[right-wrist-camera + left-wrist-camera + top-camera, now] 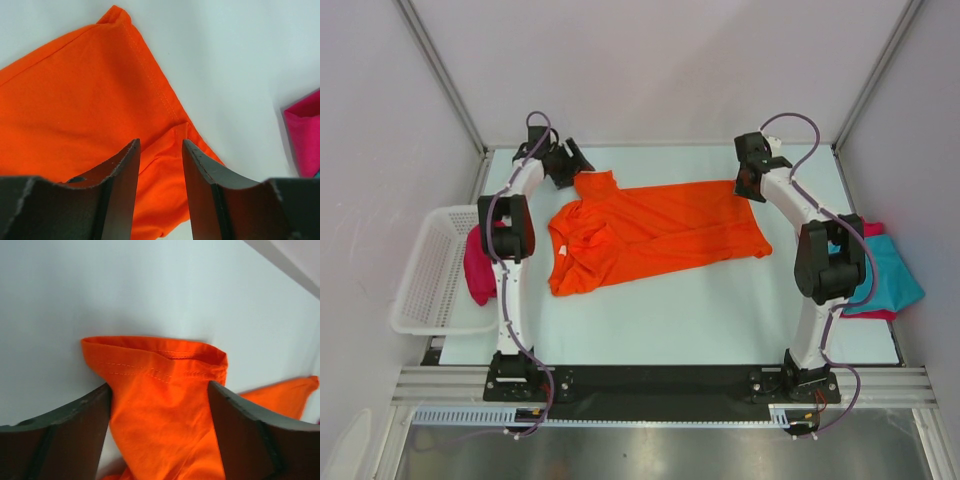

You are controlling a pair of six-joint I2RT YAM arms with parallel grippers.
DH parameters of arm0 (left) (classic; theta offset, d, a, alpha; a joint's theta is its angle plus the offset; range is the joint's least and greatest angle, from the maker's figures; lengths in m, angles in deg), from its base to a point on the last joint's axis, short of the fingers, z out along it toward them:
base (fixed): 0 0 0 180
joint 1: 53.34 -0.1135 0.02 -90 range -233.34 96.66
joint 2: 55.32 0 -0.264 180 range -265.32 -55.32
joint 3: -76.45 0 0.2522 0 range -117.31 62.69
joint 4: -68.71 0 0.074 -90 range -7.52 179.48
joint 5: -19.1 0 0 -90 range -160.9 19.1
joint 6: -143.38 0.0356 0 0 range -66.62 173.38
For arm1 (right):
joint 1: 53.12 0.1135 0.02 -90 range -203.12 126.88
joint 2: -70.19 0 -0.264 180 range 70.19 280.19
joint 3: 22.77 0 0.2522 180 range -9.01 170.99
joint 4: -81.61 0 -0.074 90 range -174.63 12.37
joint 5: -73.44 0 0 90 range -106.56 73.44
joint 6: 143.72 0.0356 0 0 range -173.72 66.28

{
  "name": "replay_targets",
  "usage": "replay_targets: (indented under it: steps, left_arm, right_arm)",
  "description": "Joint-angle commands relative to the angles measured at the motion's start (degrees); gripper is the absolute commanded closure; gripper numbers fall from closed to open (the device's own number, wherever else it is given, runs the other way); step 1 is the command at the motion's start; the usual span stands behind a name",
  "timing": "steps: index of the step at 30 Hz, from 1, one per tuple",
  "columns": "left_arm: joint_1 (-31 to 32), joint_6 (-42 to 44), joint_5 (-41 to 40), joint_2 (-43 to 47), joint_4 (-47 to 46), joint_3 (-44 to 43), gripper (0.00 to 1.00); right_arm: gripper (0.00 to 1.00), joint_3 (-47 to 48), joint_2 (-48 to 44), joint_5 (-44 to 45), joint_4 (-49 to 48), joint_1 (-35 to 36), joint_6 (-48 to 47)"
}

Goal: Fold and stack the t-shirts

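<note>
Left jaws, at the far left of the desk (pixel 700 310), stand wide apart and straddle a stitched end of the orange t-shirt (pixel 660 235). In the left wrist view the cloth fills the gap between the two fingers (pixel 65 430) and lies flat on the desk, not pinched.

At the left edge a white mesh basket (pixel 425 275) hangs partly off the desk. A crimson t-shirt (pixel 478 268) is draped over its right rim, just beside the left arm (pixel 510 230).

The orange t-shirt lies spread across the middle of the desk, towards the far side. Its left part is rumpled and folded over itself, and its right part is flatter.

Right jaws sit over the far right corner of the orange t-shirt. They are parted by a narrower gap. In the right wrist view a small fold of the hem shows between the fingers (pixel 120 185), lying on the desk, with nothing clamped.

Beyond the right arm (pixel 830 262), at the right edge of the desk, a teal t-shirt (pixel 892 275) lies on top of another crimson t-shirt (pixel 873 229). Both are well apart from the orange one.
</note>
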Motion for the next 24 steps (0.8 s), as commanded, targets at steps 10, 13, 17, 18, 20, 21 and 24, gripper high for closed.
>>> replay_targets:
  steps: [10,13,17,18,20,21,24]
  left_arm:
    - [2.14,-2.16,2.7,2.05,-0.09,5.53,0.67]
    - [2.76,-0.32,2.43,5.48,-0.61,8.25,0.7]
    - [3.99,1.36,0.77,14.33,-3.95,16.4,0.75]
    - [4.25,1.62,0.41,15.93,-4.56,17.91,0.76]
    - [4.95,2.76,-1.78,20.66,-5.45,21.42,0.76]
    - [5.22,3.37,-2.83,22.0,-5.45,22.31,0.76]
    - [5.92,5.57,-6.44,26.22,-5.45,24.51,0.76]
  right_arm:
    - [0.56,2.08,-5.44,2.81,1.51,0.17,-1.18]
    - [0.55,1.29,-5.09,1.24,1.17,-0.62,-0.83]
    - [0.53,2.43,-1.41,-2.89,1.86,-3.16,0.75]
    - [0.53,3.48,0.51,-3.6,2.04,-3.69,0.84]
    - [0.52,4.63,2.72,-4.31,2.3,-3.87,0.67]
    - [0.5,6.54,4.99,-4.74,2.57,-4.05,0.49]
    - [0.5,10.16,8.34,-6.85,4.85,-4.58,0.75]
